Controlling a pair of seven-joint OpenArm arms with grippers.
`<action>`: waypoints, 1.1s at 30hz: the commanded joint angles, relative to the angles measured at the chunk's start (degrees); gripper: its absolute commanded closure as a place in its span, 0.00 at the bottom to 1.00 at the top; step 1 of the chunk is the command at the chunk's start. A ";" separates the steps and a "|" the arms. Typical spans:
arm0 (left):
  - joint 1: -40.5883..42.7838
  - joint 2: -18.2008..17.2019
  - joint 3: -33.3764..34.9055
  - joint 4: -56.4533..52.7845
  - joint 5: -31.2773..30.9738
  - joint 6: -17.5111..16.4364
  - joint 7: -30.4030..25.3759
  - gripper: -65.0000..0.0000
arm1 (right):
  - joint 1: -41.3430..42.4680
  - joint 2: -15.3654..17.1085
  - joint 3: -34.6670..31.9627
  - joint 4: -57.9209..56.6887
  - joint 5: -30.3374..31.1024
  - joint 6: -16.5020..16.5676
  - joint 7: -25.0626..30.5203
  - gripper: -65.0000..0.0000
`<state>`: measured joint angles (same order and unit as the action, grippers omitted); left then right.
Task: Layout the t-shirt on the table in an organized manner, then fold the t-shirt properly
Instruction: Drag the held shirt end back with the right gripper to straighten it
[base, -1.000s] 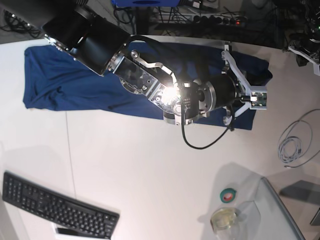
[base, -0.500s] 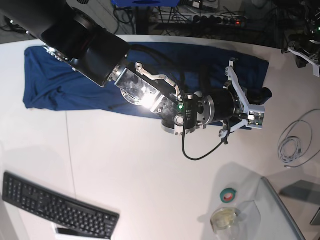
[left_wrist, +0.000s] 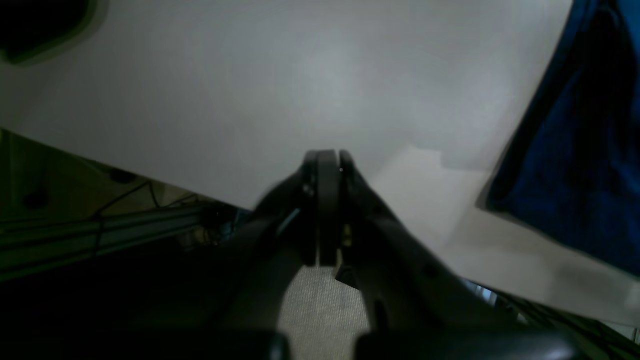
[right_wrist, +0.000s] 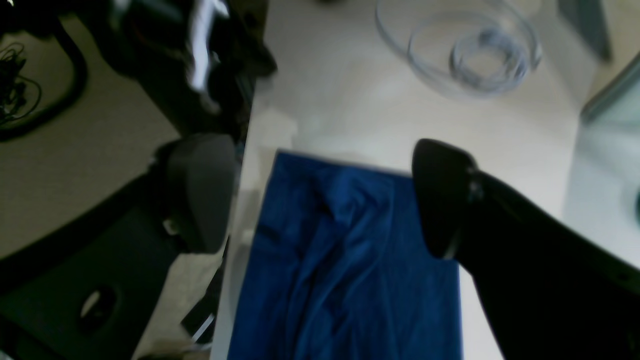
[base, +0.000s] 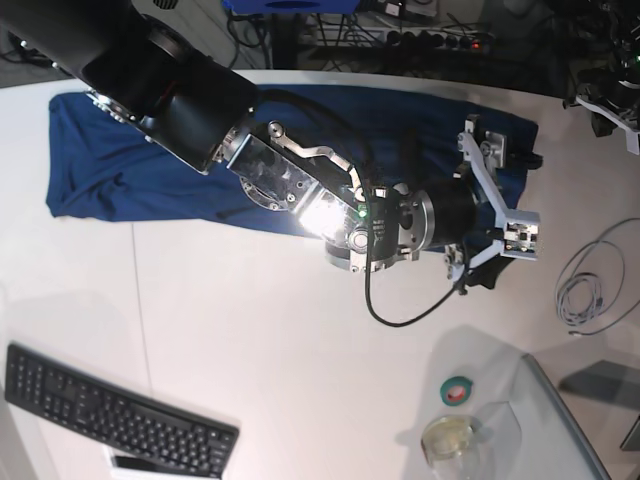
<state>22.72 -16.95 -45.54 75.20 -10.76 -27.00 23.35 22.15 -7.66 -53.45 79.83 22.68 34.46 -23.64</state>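
The dark navy t-shirt (base: 130, 160) lies as a long rumpled strip across the back of the white table (base: 260, 330). My right arm reaches over it, and the right gripper (base: 512, 200) hangs open well above the shirt's right end. In the right wrist view both fingers (right_wrist: 200, 192) stand wide apart over the t-shirt (right_wrist: 345, 260), holding nothing. My left gripper (left_wrist: 322, 165) is shut and empty over the table's (left_wrist: 300, 75) edge, with the t-shirt (left_wrist: 575, 150) off to its right. In the base view the left gripper (base: 610, 105) sits at the far right corner.
A black keyboard (base: 120, 420) lies at the front left. A coiled grey cable (base: 590, 290) rests at the right edge, also the cable (right_wrist: 475, 55) ahead of the right gripper. A green tape roll (base: 458, 390) and a clear cup (base: 450, 440) sit front right.
My right gripper has gone from shut to wide open and has shifted slightly toward the front. The left arm has not moved.
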 joint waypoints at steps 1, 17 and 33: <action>0.09 -1.03 -0.31 0.80 -0.71 0.15 -0.89 1.00 | 0.66 -0.65 0.48 2.15 1.19 -0.13 1.70 0.19; 0.09 -0.15 4.70 7.04 -13.81 -13.00 -0.80 1.00 | -25.98 13.24 37.32 16.30 1.02 0.14 -4.71 0.91; -17.93 -1.99 14.90 -15.55 -16.00 -13.00 -1.16 0.03 | -40.13 15.35 49.45 24.30 0.75 0.22 -4.80 0.90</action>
<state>4.99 -17.74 -30.15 58.94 -25.91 -39.35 23.42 -18.28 7.53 -4.12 102.91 22.31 34.26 -29.80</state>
